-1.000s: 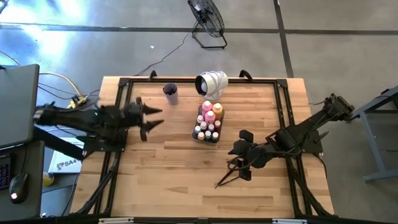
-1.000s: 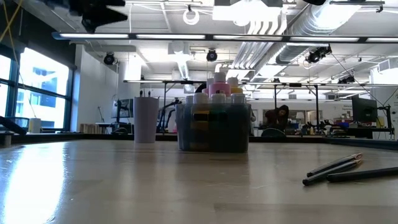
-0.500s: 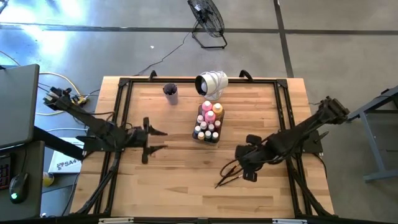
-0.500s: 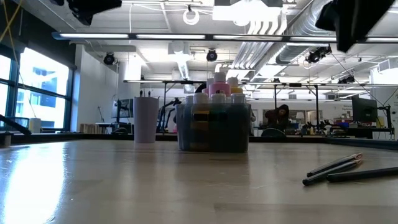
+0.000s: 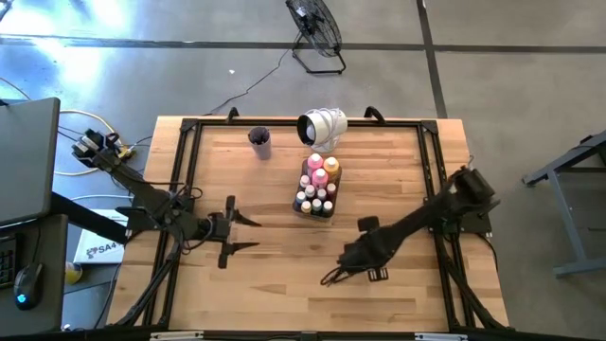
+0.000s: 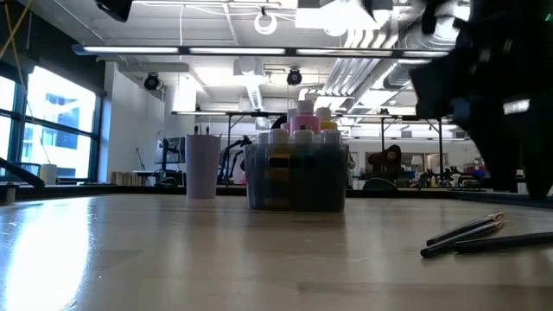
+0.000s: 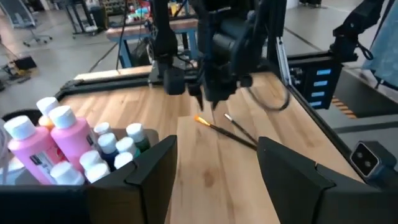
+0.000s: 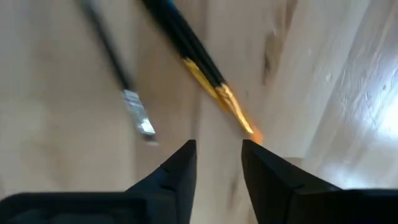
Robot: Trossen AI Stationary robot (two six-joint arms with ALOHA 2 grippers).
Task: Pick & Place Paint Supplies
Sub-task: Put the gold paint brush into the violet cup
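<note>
While apart, right hand (image 8: 217, 165) nears paintbrushes (image 8: 193, 59).

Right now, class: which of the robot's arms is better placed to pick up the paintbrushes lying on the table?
The right. The right gripper hangs directly over the paintbrushes, jaws apart. The left gripper waits open across the table, beyond the tray.

floor: grey and shiny (image 5: 511, 85) | fan: black, standing on the floor behind the surface (image 5: 315, 28) | surface: light wood planks (image 5: 275, 275) | windows: big, bright, at one side (image 6: 52, 121) | ceiling: white pipes and lamps (image 6: 363, 34)
</note>
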